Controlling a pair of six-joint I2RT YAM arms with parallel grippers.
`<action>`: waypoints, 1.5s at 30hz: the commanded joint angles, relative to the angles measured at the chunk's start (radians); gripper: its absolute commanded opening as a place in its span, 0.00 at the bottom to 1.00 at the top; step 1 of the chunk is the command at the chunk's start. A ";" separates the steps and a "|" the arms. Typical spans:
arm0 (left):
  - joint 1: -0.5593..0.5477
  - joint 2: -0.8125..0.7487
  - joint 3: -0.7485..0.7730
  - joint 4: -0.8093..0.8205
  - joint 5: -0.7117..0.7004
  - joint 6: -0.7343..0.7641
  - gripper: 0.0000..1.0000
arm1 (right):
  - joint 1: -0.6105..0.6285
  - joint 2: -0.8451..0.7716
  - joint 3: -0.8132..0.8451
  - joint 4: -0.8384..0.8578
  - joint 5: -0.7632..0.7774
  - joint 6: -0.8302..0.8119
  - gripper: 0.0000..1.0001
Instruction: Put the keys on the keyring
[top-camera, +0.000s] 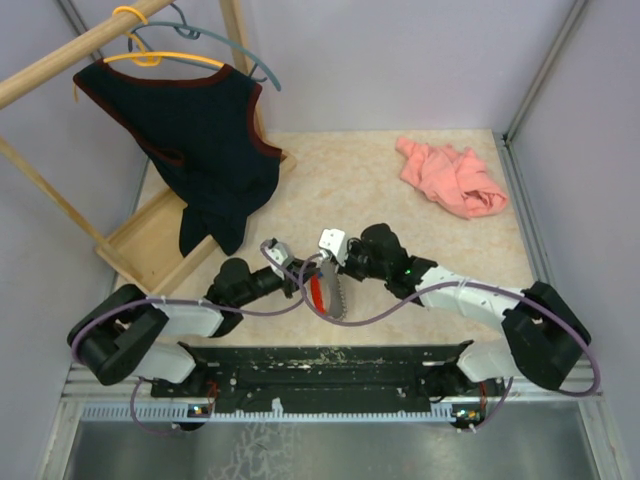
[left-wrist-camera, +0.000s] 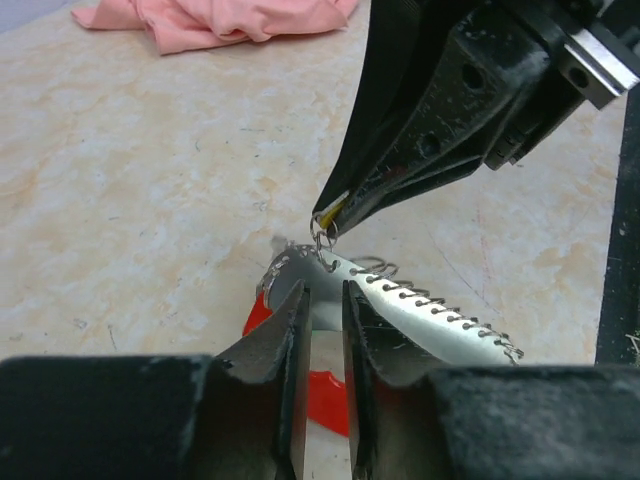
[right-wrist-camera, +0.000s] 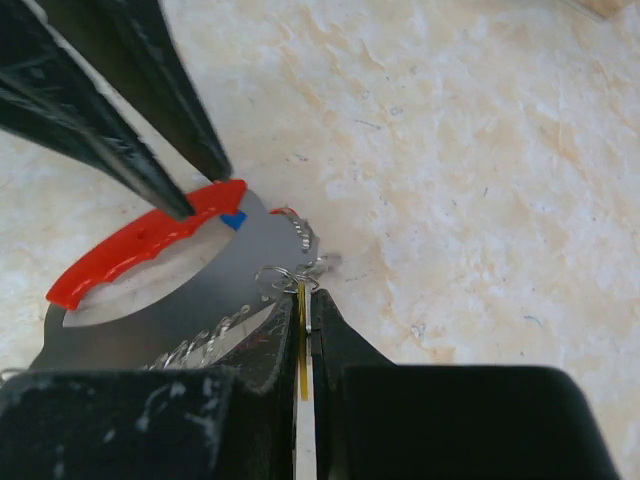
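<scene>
The keyring lies at the table's middle: a red loop (right-wrist-camera: 130, 250) joined to a silvery-grey ridged strip (left-wrist-camera: 430, 310), also seen from above (top-camera: 326, 293). My left gripper (left-wrist-camera: 322, 300) is slightly open at the keyring, its fingertips (right-wrist-camera: 185, 205) by the red loop. My right gripper (right-wrist-camera: 305, 300) is shut on a thin yellowish key (right-wrist-camera: 302, 330) seen edge-on. A small wire ring (right-wrist-camera: 285, 278) at the key's tip touches the silvery strip's end. From the left wrist view the right gripper's fingers (left-wrist-camera: 400, 170) point down at that end. Both grippers meet in the top view (top-camera: 318, 275).
A pink cloth (top-camera: 450, 178) lies at the back right, also at the top of the left wrist view (left-wrist-camera: 220, 20). A dark vest (top-camera: 205, 150) hangs from a wooden rack (top-camera: 140, 250) at the back left. Grey walls close in the table.
</scene>
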 joint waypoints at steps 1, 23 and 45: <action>-0.002 -0.027 -0.030 0.043 -0.099 -0.029 0.26 | -0.043 0.035 0.089 0.055 0.043 0.065 0.00; 0.062 -0.315 -0.099 -0.346 -0.615 -0.291 0.63 | -0.301 0.246 0.149 -0.114 0.244 0.578 0.17; 0.064 -0.942 -0.168 -0.905 -0.992 -0.460 1.00 | -0.315 -0.585 -0.303 0.041 0.612 0.795 0.87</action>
